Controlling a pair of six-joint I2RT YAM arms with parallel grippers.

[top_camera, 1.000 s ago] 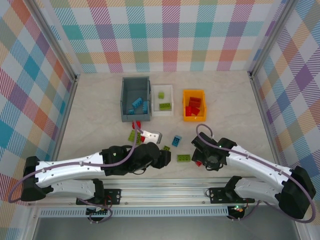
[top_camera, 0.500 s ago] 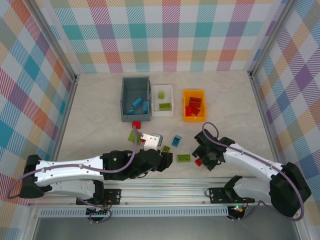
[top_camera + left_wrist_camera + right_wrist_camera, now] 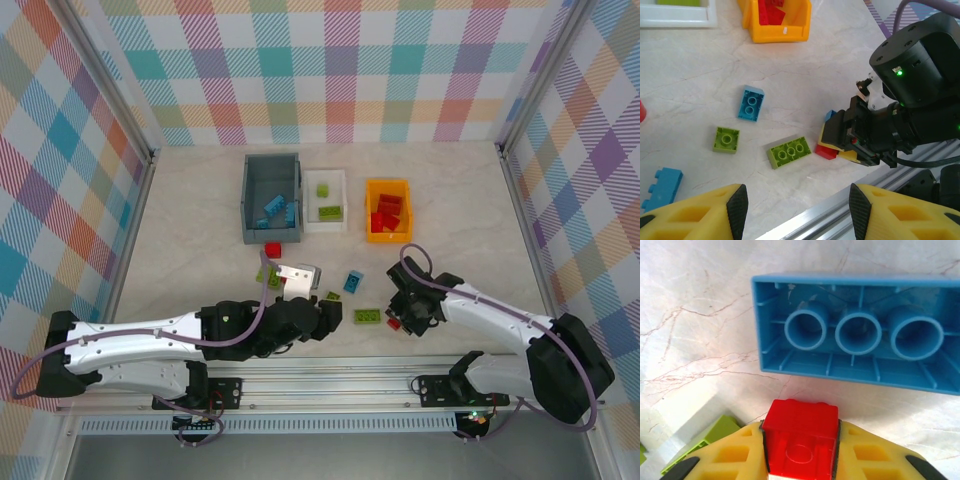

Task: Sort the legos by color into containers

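My right gripper (image 3: 800, 450) is shut on a small red lego (image 3: 800, 422) low over the table; in the top view this right gripper (image 3: 400, 318) sits at front centre-right. An upturned light blue lego (image 3: 855, 335) lies just beyond it. My left gripper (image 3: 798, 205) stands open with nothing between its fingers, near the front rail. Ahead of it lie a long green lego (image 3: 788, 151), a small green lego (image 3: 726, 139) and two blue legos (image 3: 751, 103) (image 3: 662, 186). The grey-blue container (image 3: 271, 210), white container (image 3: 325, 200) and orange-yellow container (image 3: 387, 210) stand in a row at the back.
A red lego (image 3: 272, 249) and a green lego (image 3: 265, 272) lie just in front of the grey-blue container. The metal rail (image 3: 330, 385) runs along the front edge. Checked walls close off the table on three sides.
The right gripper's jaws have closed onto the red lego and it has shifted slightly left. The left arm has barely moved and stays open.
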